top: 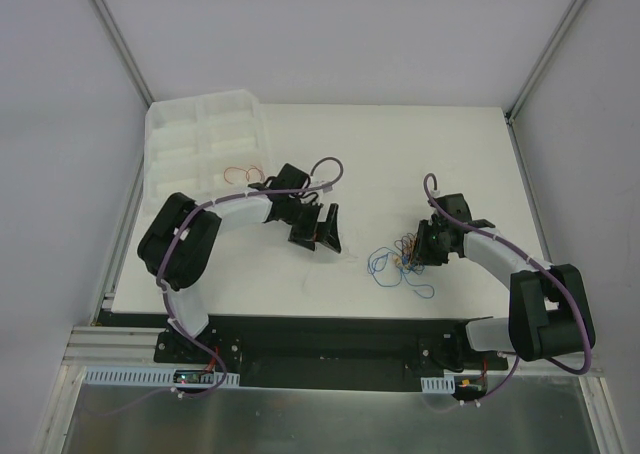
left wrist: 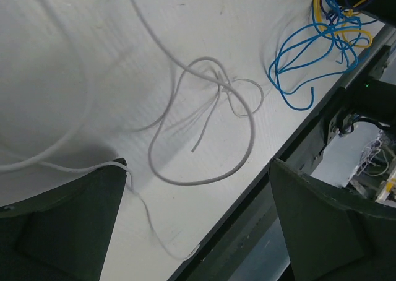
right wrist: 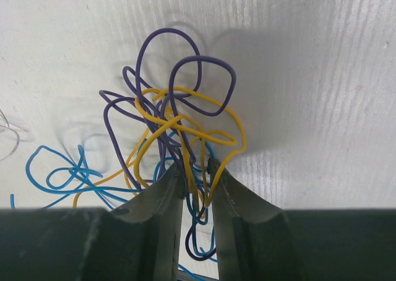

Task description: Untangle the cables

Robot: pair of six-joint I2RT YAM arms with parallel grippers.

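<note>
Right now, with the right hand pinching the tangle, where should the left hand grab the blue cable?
Probably the blue cable's outer loop, from above on the left hand's side. That loop lies flat on the table, spread clear of the yellow and purple strands bunched at the right hand.

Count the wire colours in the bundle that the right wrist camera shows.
3: purple wire loops at the top, yellow wire through the middle, blue wire at the lower left. More may be hidden.
</note>
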